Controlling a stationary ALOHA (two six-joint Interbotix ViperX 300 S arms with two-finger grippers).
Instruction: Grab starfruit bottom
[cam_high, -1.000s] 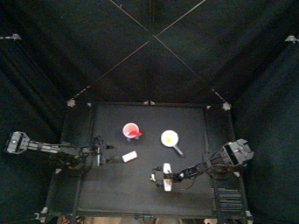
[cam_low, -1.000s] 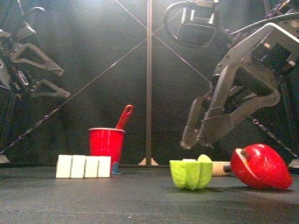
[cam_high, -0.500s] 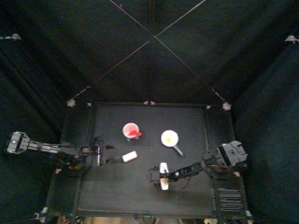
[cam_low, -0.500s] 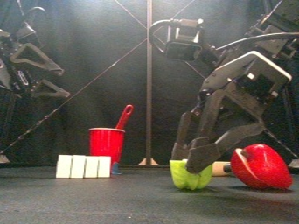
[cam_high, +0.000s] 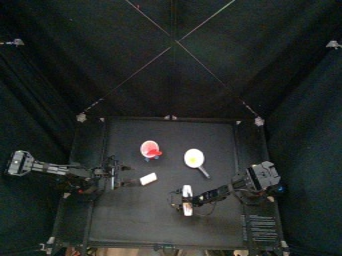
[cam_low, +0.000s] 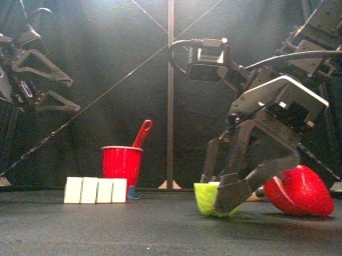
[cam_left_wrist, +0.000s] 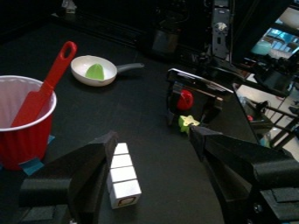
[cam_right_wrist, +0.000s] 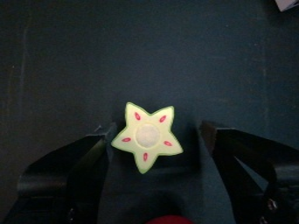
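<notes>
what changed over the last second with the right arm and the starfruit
The right gripper came down from above the starfruit until its open jaws straddle it near the table; nothing is gripped yet. The starfruit, red cup, white block and red pepper stayed put, and the left arm did not move.

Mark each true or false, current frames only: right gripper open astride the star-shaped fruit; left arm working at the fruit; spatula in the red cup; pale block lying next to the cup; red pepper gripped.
1. The right gripper stands open, a jaw on either side of the yellow-green star-shaped toy starfruit. True.
2. The left gripper is at the starfruit. False: it hangs open on the far side of the table, near the pale segmented block.
3. A red spatula stands in the red plastic cup. True.
4. The block lies beside the cup. True.
5. The red toy pepper is gripped. False: it rests on the table beside the starfruit.
</notes>
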